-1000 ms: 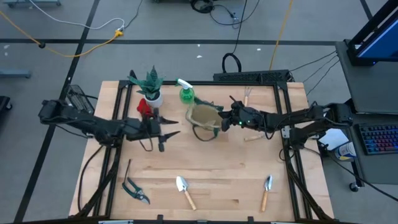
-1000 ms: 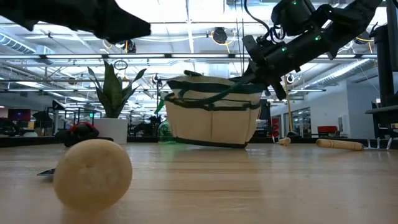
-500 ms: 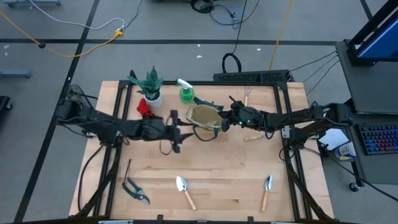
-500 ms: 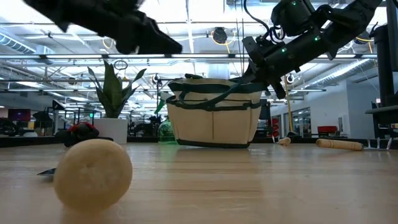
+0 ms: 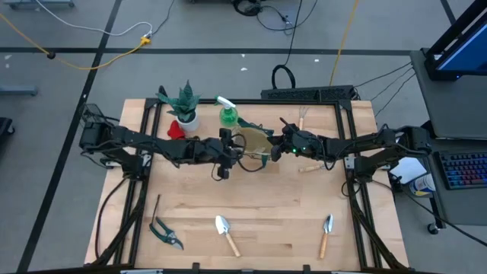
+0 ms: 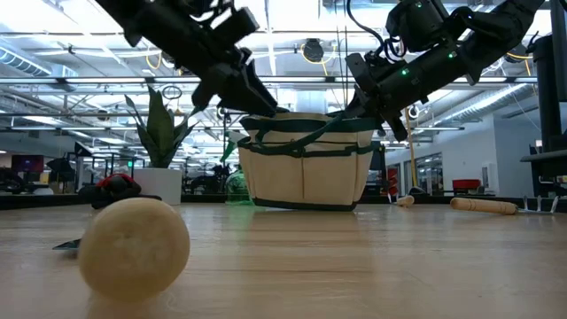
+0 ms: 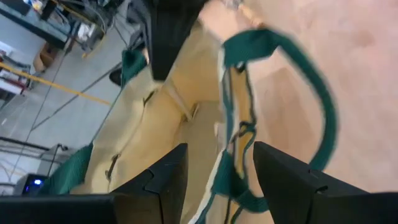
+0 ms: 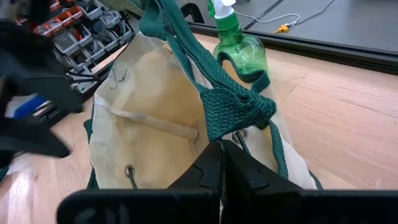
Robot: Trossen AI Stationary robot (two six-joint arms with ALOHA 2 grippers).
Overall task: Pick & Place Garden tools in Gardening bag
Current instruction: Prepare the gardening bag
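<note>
Bag: gardening bag (image 5: 249, 144) standing mid-table, looks empty inside.
Right gripper (image 5: 279, 144): pinched tight on bag's green handle.
Left gripper (image 5: 228, 150): fingers apart, empty, over bag's rim.
Left to do: trowels (image 5: 225, 233), pruning shears (image 5: 164, 232), spray bottle (image 5: 228, 114) all outside.

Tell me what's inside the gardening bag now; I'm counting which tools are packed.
The right wrist view shows the gardening bag interior: beige lining and a strap, no tool visible. The bottom nearest the right gripper, shut on the rim, is hidden. The left gripper is open at the opposite rim.

Grey floor (image 5: 190, 30) surrounding the table, cables (image 5: 99, 53) trailing at 11 o'clock, keyboard (image 5: 463, 169) sitting at 3 o'clock, ceiling lights (image 6: 292, 18) glowing.
</note>
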